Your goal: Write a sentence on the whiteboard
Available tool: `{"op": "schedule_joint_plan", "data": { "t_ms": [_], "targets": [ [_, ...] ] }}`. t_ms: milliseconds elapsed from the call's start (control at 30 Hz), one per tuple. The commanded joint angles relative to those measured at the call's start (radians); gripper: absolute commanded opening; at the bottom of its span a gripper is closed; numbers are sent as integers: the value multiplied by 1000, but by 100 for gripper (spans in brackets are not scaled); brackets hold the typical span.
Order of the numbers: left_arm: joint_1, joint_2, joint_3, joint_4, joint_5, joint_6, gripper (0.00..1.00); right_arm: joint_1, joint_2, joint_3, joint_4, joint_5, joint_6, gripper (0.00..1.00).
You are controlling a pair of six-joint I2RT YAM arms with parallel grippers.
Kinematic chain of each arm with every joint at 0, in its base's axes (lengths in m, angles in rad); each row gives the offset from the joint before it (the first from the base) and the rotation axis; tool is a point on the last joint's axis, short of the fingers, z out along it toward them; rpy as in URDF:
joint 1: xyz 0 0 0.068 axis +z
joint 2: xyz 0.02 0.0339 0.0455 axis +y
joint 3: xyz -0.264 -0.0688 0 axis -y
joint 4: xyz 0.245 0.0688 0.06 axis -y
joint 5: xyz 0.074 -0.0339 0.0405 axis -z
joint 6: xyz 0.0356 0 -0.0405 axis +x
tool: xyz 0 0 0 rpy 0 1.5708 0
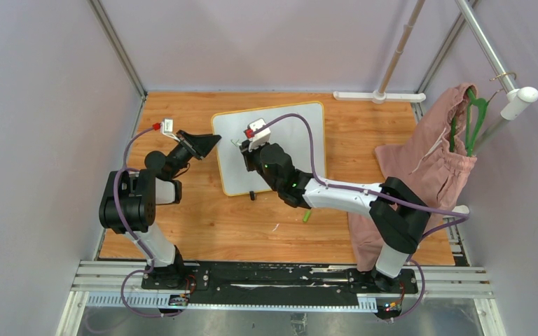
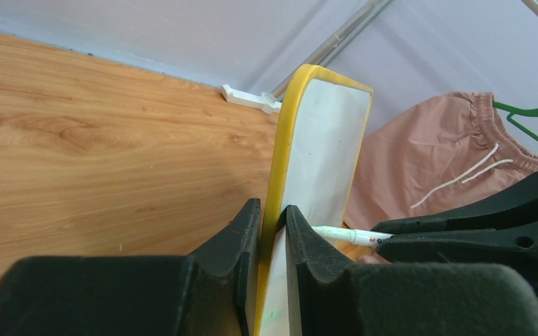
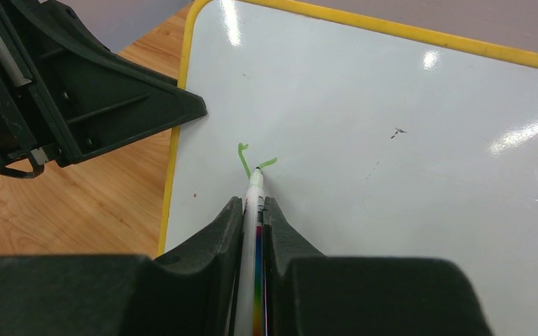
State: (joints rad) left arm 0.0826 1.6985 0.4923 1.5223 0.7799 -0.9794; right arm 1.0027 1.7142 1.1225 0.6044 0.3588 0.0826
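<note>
- Whiteboard (image 1: 231, 166): lies on the wooden bench (image 1: 182, 217) between the two arms, toward the far side, white face up. It is placed where both arms can reach it.
- Left claw (image 2: 272, 220): narrow, its jaws pinched on the whiteboard's yellow left rim, one finger on each face. By my reading this grip steadies the board against the push of writing.
- Right claw (image 3: 253, 206): narrow, clamped on a marker (image 3: 254, 234) that runs out between the fingers, tip forward and down. Holding it in line with the fingers lets wrist motion steer the tip.
- Sentence (image 3: 249, 161): only a forked green stroke near the board's left rim, probably the start of a first letter. The marker tip sits at the base of the fork, seemingly on the surface. The writing has barely begun.
- Pink garment (image 1: 427, 161) and green hanger (image 1: 471, 119): on a rack at the right, well apart from the board and not involved.
- Small green piece (image 1: 307, 215): on the bench near the right arm; possibly the marker's cap, too small to confirm.
- Hard to make out:
  - The overhead view hides the marker tip behind the right claw.
  - The frame edge cuts off the marker's rear.
  - The left wrist view shows the board almost edge-on.
  - I cannot tell whether the board lies flat or slightly propped.
</note>
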Motion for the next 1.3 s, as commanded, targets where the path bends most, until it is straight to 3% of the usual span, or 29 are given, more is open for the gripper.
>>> {"op": "schedule_joint_plan", "data": {
  "t_ms": [0, 1267],
  "targets": [
    [-12, -16, -8, 36, 21, 10, 0, 0, 11, -20, -15, 1, 16, 0],
    [-22, -22, -11, 37, 22, 8, 0, 33, -69, -113, -3, 20, 51, 0]
  ]
}}
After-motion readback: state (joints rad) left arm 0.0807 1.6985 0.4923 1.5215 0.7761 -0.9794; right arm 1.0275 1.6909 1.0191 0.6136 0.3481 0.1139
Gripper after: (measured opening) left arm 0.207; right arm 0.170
